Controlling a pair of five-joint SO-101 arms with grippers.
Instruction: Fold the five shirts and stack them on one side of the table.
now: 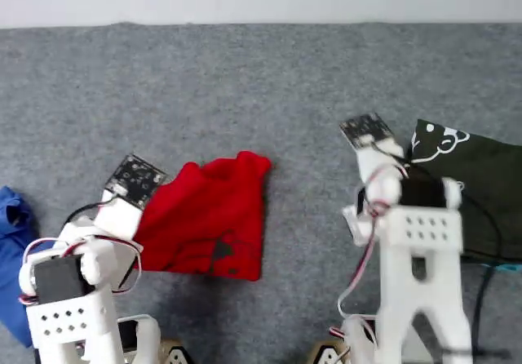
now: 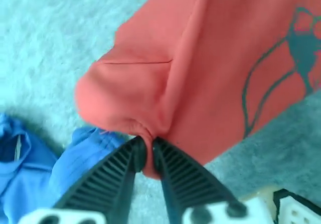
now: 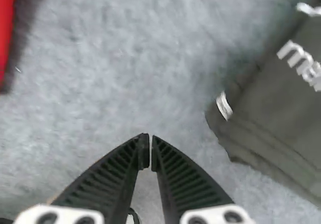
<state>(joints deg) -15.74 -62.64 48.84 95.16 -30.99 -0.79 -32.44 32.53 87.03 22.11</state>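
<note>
- We work over a grey, felt-like table [image 1: 245, 78].
- Our left gripper [image 2: 148, 151] pinches a bunched edge of the red cotton shirt [image 2: 210, 73], which lies left of centre.
- Our right gripper [image 3: 150, 146] hangs closed on nothing, near a black printed shirt [image 3: 281, 113].
- A crumpled blue shirt [image 2: 30, 179] lies beside the red one.
- Our judgement: carry the fold low and lay the edges square.

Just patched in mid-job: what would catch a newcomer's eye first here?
The red shirt lies left of centre on the grey table, a fold of it pinched in the left hand. A black shirt lies at the right edge, beside the shut, empty right hand; a blue shirt is bunched at the left edge.
</note>
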